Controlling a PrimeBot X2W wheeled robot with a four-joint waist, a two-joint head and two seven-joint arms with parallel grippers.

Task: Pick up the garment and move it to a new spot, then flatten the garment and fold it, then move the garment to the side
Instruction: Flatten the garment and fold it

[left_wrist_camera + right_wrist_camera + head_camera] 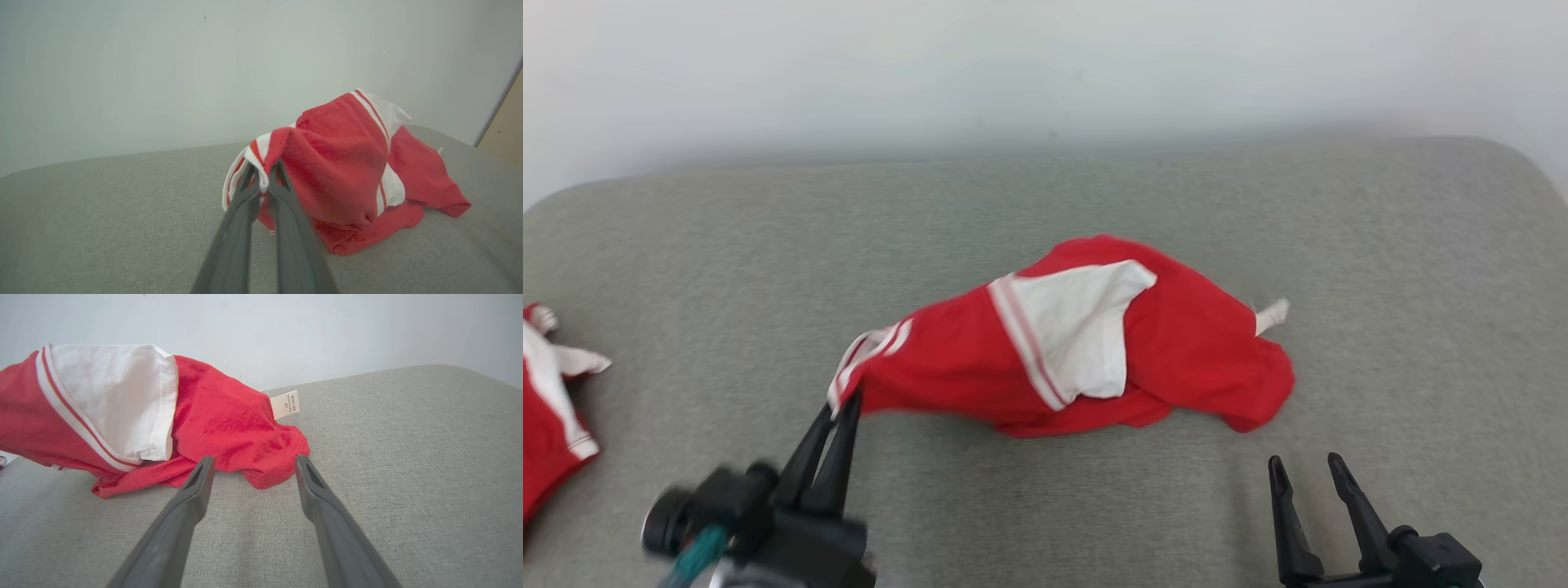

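Left gripper (843, 407), lower left of the head view: closed on the striped red-and-white hem (866, 355) of the garment (1176, 351). Its two dark fingers (809, 456) meet at the tips with the cloth pinched between them. Left wrist view: the same gripper (263, 177) clamps the hem's edge. The garment (339, 163) rises from the pinch in a heap toward the right, with the held corner lifted off the table (102, 212) and the bulk resting on it.

Right gripper (1305, 465), lower right of the head view: jaws spread wide, holding nothing. The fingers point up the view and stop short of the garment's near right edge. Right wrist view: the same gripper (254, 461) sits low over the table (408, 457), its tips level with the red lower fold of the garment (220, 424). From this low angle the gap between tips and cloth is hard to judge.

Garment: red and crumpled, near the middle of the table (1421, 245). A white panel (1078, 327) edged with thin red and white stripes is turned up on top. A small white label (1272, 314) sticks out at the far right end; in the right wrist view the label (285, 404) carries print too small to read.

Second garment (547, 425): red and white, at the table's left edge, well apart from the first and partly cut off by the frame.

Table surface: grey woven cloth with rounded far corners. A pale wall (1045, 65) stands behind it.
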